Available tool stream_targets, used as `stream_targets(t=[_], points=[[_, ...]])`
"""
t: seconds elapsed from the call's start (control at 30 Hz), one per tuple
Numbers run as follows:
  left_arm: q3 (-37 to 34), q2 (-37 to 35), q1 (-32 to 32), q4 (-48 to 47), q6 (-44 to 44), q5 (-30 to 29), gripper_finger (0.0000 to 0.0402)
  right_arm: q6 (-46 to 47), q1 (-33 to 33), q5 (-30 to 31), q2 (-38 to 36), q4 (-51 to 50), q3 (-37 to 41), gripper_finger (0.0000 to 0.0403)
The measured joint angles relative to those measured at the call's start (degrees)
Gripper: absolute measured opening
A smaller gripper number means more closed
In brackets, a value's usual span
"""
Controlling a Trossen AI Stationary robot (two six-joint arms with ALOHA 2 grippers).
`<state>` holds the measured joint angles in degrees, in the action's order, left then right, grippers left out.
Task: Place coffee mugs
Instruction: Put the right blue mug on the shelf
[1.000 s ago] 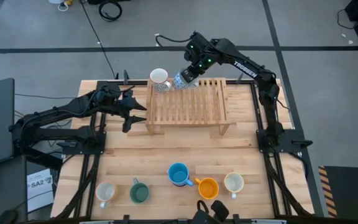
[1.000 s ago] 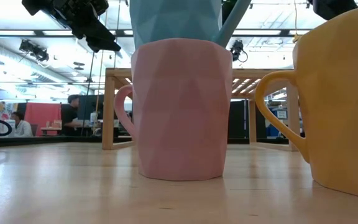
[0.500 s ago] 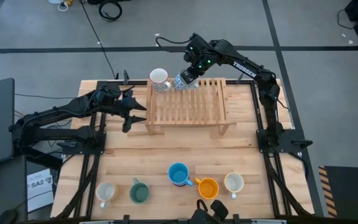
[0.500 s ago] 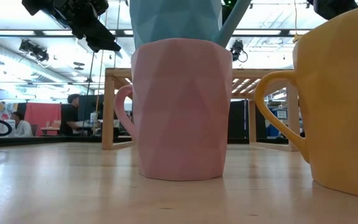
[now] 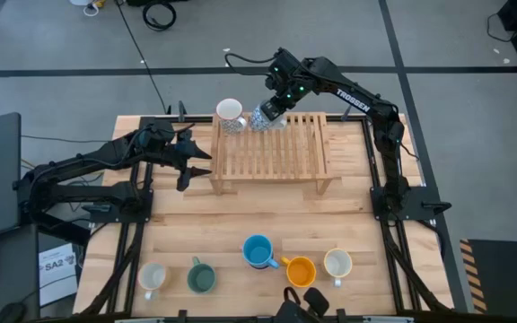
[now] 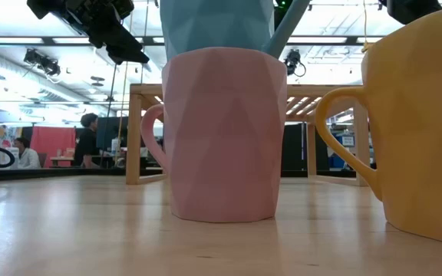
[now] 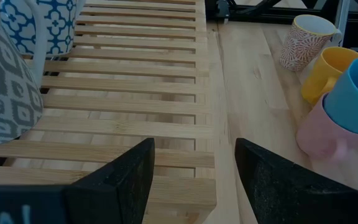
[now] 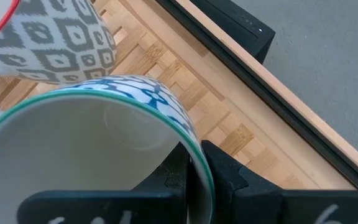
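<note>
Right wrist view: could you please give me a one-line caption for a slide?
Right gripper pinches the rim of a blue-patterned mug over the slatted wooden rack, beside a grey-patterned mug.

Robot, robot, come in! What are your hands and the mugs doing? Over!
Right gripper shut on blue-patterned mug, over rack's far edge. Left gripper open, waiting beside rack. Grey-patterned mug close alongside.

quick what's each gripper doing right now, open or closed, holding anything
Left gripper: open, empty, at the wooden rack.
Right gripper: shut on the blue-patterned mug's rim.
</note>
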<state>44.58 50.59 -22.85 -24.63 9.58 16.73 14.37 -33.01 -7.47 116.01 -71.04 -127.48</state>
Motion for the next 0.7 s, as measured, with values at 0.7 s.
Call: stream_targets(t=[0.7], points=[[0.0,0.0,0.0,-0.02,-0.02,0.01,0.0231,0.02,0.02,-0.28,0.09,2.44,0.04,0.0051]])
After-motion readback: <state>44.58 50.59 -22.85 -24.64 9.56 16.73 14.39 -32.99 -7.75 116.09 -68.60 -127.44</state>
